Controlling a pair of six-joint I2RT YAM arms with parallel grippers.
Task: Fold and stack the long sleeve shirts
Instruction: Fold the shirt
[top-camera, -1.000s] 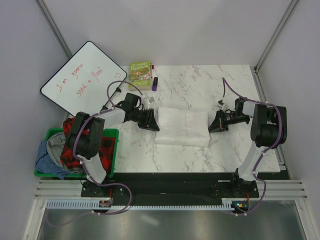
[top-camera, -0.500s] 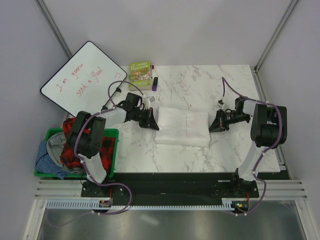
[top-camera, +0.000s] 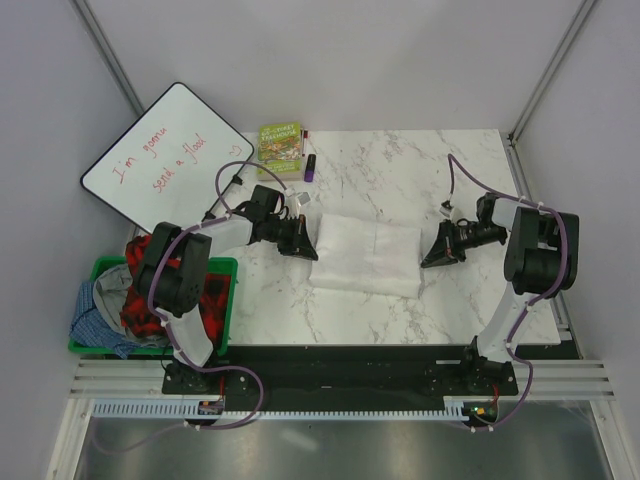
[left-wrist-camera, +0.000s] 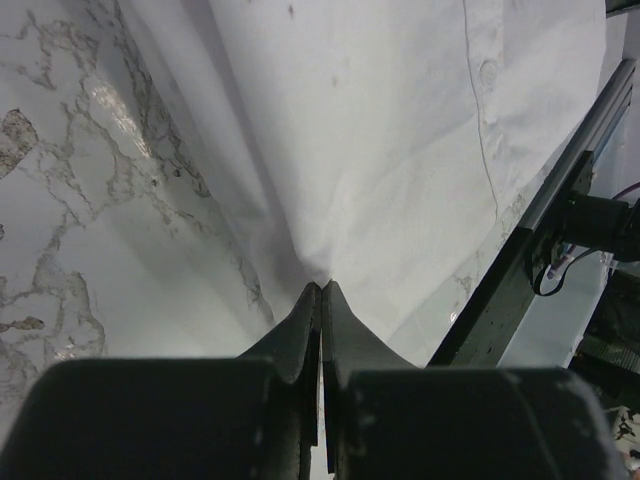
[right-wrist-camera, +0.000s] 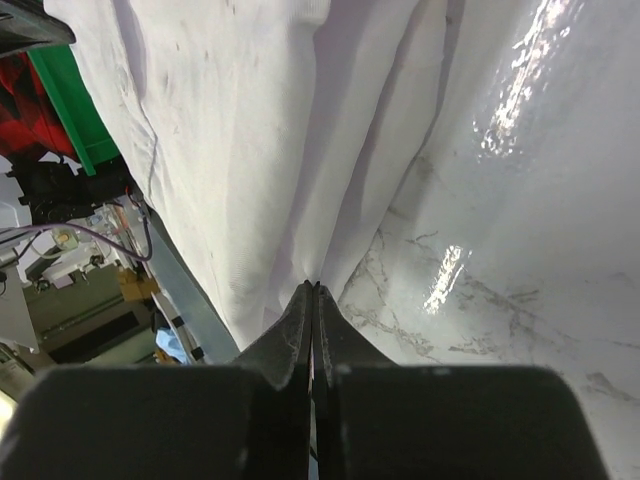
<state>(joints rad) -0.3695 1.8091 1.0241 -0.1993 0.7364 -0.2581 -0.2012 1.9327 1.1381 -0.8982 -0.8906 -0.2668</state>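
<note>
One white long sleeve shirt (top-camera: 365, 256) lies folded into a rectangle in the middle of the marble table (top-camera: 400, 170). My left gripper (top-camera: 311, 248) is low at its left edge. In the left wrist view that gripper (left-wrist-camera: 323, 286) is shut, with a tented pinch of the white shirt (left-wrist-camera: 380, 130) at its tips; a button placket runs along the cloth. My right gripper (top-camera: 427, 258) is at the shirt's right edge. In the right wrist view it (right-wrist-camera: 314, 285) is shut too, pinching a fold of the shirt (right-wrist-camera: 230, 130).
A green bin (top-camera: 226, 300) at the table's left holds red plaid cloth (top-camera: 150, 290) and blue cloth (top-camera: 95, 322). A whiteboard (top-camera: 165, 155) leans at the back left. A green book (top-camera: 281, 145) and a purple marker (top-camera: 310, 168) lie near the far edge.
The left gripper has shut on the shirt's left edge. The right gripper has shifted slightly right, drawing the shirt's right edge with it.
</note>
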